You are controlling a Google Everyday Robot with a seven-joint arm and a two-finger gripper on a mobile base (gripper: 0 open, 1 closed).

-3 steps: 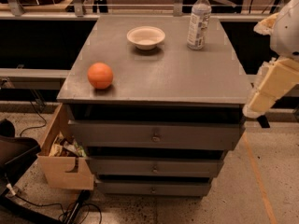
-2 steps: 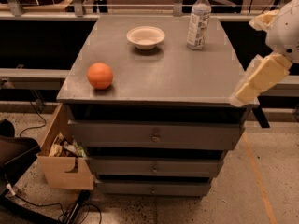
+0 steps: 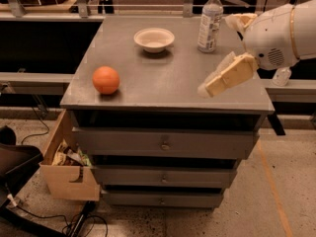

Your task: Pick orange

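The orange is round and smooth and rests on the grey cabinet top near its front left corner. My gripper comes in from the right on a white arm and hovers over the right part of the top, well to the right of the orange. Its two tan fingers stand wide apart: one reaches low towards the front, the other sits higher near the bottle. It is open and holds nothing.
A shallow off-white bowl sits at the back middle of the top. A clear water bottle stands upright at the back right, close to the gripper. A box of clutter sits at the lower left, with cables on the floor.
My gripper has moved left from beyond the cabinet's right edge to over the right part of the top. The orange, bowl and bottle have not moved.
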